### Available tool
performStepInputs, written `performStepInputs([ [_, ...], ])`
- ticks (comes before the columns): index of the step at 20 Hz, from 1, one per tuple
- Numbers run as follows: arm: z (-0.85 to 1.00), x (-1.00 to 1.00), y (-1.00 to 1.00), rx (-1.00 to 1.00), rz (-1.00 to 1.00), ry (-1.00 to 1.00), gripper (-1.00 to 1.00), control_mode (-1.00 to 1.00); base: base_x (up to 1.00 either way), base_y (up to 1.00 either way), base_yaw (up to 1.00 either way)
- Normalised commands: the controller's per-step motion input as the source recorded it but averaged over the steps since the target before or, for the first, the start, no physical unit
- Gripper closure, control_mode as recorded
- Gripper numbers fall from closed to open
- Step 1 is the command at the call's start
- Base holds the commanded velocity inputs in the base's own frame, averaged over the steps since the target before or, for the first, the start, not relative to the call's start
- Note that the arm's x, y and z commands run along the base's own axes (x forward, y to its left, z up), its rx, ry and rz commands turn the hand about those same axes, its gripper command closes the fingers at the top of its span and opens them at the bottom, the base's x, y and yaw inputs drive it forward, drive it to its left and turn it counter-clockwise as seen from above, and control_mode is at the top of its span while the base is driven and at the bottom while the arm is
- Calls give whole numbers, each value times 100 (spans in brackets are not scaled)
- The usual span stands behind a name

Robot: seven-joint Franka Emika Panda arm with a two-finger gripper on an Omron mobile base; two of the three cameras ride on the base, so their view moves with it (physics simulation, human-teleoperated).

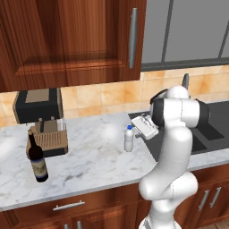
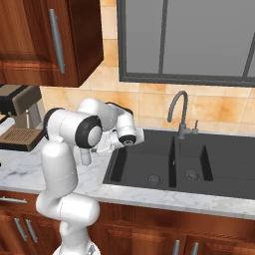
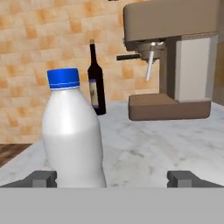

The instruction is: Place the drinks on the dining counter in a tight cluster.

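Hand view had the clearest look at things: the small white bottle (image 3: 73, 135) with its blue cap stood upright right in front of the gripper (image 3: 112, 178), sitting between the two dark fingertips (image 3: 42, 178) but closer to the one on the view's left, and the jaws were spread wide with nothing in them, not touching the bottle as far as I could tell. Behind it in that same view was the dark wine bottle (image 3: 96, 81), upright near the tiled wall side of the marble counter (image 3: 166, 144), with the coffee machine (image 3: 175, 57) next to it. The left base view gave the layout you couldn't get from the hand: white bottle (image 1: 129, 138) stood toward the counter's (image 1: 89, 156) right end, just beside the sink (image 1: 210, 125), while the wine bottle (image 1: 36, 159) was well apart from it, near the front edge at the left, in front of the coffee machine (image 1: 42, 118). The gripper (image 1: 144, 125) hung just right of the white bottle there. Right base view showed the black double sink (image 2: 164, 167) and faucet (image 2: 180, 112) properly, but the arm (image 2: 64, 149) blocked most of the white bottle (image 2: 86, 157), just its lower part peeked out under the elbow.
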Motion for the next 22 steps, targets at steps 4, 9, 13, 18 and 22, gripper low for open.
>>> performStepInputs([
  [4, 0, -10, 0, 0, 0, -1, -100, -100, 0, 0, 0],
  [9, 0, -2, 3, 0, 0, 0, -100, -100, 0, 0, 0],
  [13, 0, -2, 4, 0, 0, 0, -100, -100, 0, 0, 0],
  [18, 0, -13, 5, 0, 0, -1, -100, -100, 0, 0, 0],
  [22, 0, -21, 5, 0, 0, -1, -100, -100, 0, 0, 0],
])
